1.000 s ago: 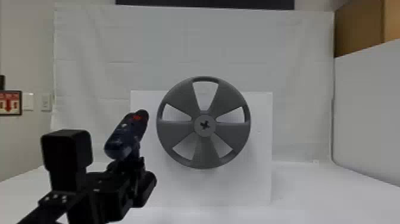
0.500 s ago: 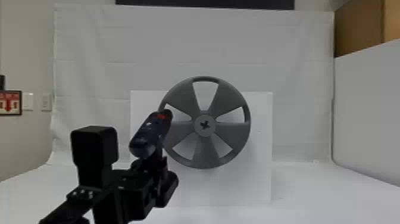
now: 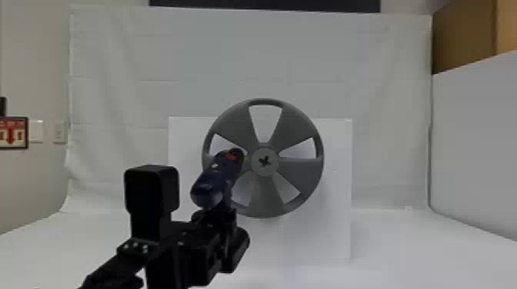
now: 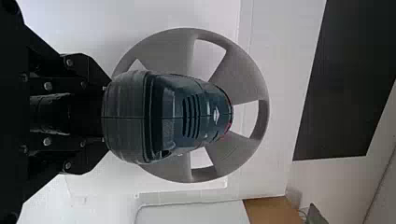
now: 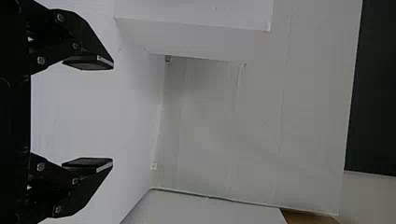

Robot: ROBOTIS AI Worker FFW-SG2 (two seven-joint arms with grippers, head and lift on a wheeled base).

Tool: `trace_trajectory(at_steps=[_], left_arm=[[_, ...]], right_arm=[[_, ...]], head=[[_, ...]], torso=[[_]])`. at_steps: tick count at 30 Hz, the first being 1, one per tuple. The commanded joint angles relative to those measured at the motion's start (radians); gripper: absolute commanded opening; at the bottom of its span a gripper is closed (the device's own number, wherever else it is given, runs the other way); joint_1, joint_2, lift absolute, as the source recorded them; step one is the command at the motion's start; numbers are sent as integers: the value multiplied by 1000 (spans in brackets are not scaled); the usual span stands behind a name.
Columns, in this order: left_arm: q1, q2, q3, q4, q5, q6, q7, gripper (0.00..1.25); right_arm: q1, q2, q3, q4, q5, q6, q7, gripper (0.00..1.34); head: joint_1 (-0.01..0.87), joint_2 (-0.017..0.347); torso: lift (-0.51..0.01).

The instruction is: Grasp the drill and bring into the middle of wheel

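Note:
My left gripper [image 3: 215, 221] holds the dark blue drill [image 3: 210, 186] upright by its handle, the drill's front end pointing forward and overlapping the left part of the grey wheel [image 3: 300, 176]. The hub with its cross-shaped hole lies just right of the drill's front. In the left wrist view, the left gripper [image 4: 100, 116] is shut on the drill [image 4: 173, 116], whose rear body covers the middle of the wheel [image 4: 236, 77]. The handle is hidden behind that body. In the right wrist view, my right gripper [image 5: 112, 114] is open with nothing between its fingers.
The wheel is mounted on the front of a white box [image 3: 334, 230] standing on the white table [image 3: 415, 253]. A white curtain [image 3: 346, 69] hangs behind. A white side panel [image 3: 477, 146] stands at the right, with a brown box [image 3: 463, 38] above it.
Carrying the drill, my left arm has moved rightward, from beside the wheel to in front of its left part. The drill's front is now close to the hub in the head view.

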Motion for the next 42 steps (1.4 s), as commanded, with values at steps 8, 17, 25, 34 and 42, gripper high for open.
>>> trace_trajectory(at_steps=[8, 17, 25, 34, 42], left_arm=[[-38, -27, -32, 56, 10, -1, -19, 29], [-63, -38, -53, 92, 8, -8, -37, 29], [-84, -46, -70, 124, 8, -19, -53, 29], [-106, -55, -78, 158, 1, -31, -59, 29], [-115, -59, -78, 201, -7, -42, -60, 29]], right_arm=[[-3, -2, 9, 0, 6, 0, 0, 818], [-5, -3, 12, 0, 9, 3, 0, 818], [-5, -3, 14, 0, 9, 3, 0, 818], [-5, -5, 15, 0, 9, 5, 0, 818], [-3, -8, 15, 0, 9, 5, 0, 818]], head=[[0, 0], [0, 0], [0, 0], [0, 0], [0, 0]], torso=[[-406], [-406], [-406], [-406], [-406]])
